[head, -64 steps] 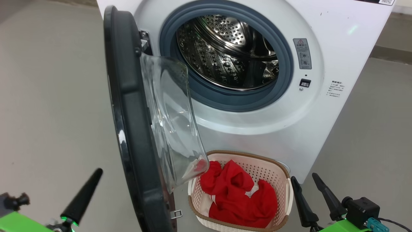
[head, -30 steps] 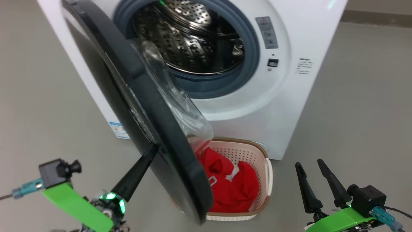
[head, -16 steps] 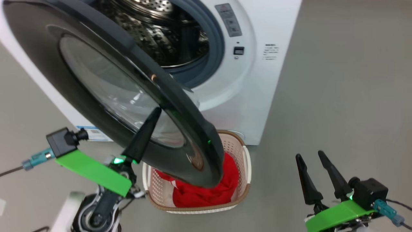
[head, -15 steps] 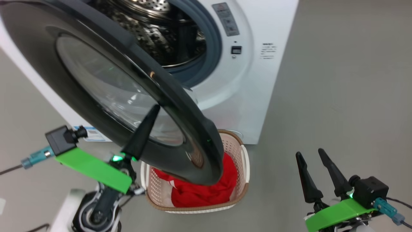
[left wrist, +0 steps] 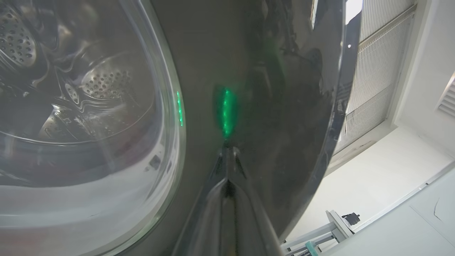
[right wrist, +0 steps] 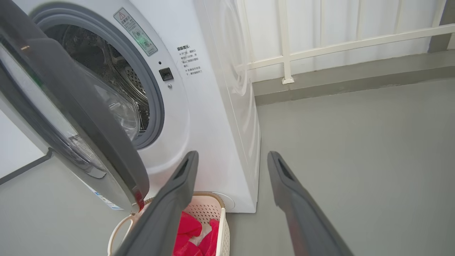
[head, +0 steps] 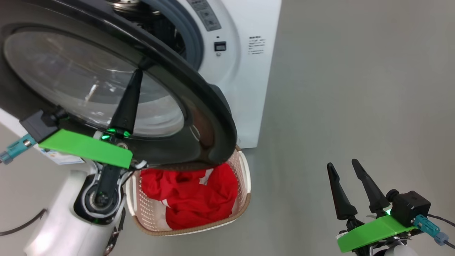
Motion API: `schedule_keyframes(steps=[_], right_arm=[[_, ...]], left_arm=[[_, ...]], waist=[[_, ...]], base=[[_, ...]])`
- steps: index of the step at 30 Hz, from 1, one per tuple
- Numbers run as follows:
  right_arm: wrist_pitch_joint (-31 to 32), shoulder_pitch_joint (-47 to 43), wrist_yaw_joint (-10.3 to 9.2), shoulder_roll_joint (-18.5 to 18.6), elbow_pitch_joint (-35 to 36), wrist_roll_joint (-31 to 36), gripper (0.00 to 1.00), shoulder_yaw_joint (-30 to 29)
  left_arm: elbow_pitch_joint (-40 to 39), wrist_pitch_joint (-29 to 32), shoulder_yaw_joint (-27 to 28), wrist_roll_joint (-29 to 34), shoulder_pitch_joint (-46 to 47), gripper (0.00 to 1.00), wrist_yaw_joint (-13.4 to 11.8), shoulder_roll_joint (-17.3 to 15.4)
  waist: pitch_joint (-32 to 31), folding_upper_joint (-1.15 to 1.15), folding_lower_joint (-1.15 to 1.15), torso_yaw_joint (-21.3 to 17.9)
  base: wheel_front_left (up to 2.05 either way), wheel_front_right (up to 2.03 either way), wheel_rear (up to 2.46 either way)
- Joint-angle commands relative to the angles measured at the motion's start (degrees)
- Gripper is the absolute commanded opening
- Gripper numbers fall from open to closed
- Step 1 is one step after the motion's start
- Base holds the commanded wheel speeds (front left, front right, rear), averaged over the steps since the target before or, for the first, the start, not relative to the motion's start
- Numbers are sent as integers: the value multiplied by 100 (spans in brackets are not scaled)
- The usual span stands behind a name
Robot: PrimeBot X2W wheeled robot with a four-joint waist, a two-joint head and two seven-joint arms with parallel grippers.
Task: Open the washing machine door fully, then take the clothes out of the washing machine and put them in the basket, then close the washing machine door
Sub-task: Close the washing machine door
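The washing machine door (head: 208, 106) stands part-way out from the washing machine (head: 245, 89), neither shut nor wide open. Its glossy black rim hangs over the far end of the basket (head: 199, 227).

The left gripper (head: 136, 74) is clenched, its two dark fingers pinched into a single point. That point presses on the door's outer face, on the black rim just beside the clear window. In the left wrist view the tip meets its own reflection in the gloss, with a green glow smeared above it. The steel drum (left wrist: 106, 81) shows through the window.

The basket sits on the floor (head: 355, 89) right at the foot of the washing machine, below the drum opening. The clothes (head: 192, 195) are in it, a red heap flecked with white that fills most of the basket.

Off to the side of the washing machine, well clear of its front, the right gripper (head: 343, 164) hangs above bare floor. It's released, with fingers spread, holding nothing and touching nothing.
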State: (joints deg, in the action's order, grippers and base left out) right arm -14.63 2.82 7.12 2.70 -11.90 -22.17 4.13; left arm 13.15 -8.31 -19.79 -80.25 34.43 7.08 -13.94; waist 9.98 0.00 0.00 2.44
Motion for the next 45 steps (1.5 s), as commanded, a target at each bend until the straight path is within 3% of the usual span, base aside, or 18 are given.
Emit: schedule_keyframes(steps=[1, 14, 23, 27, 42, 45], right_arm=[[-37, 234, 36, 18, 159, -60, 100, 82], [-37, 210, 36, 18, 157, -61, 100, 24], [-37, 96, 36, 18, 130, 20, 100, -33], [-37, 6, 36, 18, 112, 80, 100, -76], [-37, -326, 36, 18, 113, 231, 100, -304], [-37, -404, 36, 18, 126, 245, 100, -345]], left_arm=[[-50, -107, 129, -35, 307, 0, 41, -227], [382, -513, -288, -104, 433, 0, 41, -495], [596, -659, -510, 152, -307, 0, 41, -637], [712, -666, -170, 436, -857, 0, 41, -588], [708, -668, 1153, 1750, -2416, 46, 41, -96], [641, -668, 1343, 2046, -2638, 75, 41, -22]], waist=[[39, 0, 0, -103], [-14, 0, 0, -87], [-133, 0, 0, 32], [-184, 0, 0, 109], [-400, 0, 0, 263], [-430, 0, 0, 282]], base=[[0, 0, 0], [0, 0, 0], [0, 0, 0], [0, 0, 0], [0, 0, 0], [0, 0, 0]])
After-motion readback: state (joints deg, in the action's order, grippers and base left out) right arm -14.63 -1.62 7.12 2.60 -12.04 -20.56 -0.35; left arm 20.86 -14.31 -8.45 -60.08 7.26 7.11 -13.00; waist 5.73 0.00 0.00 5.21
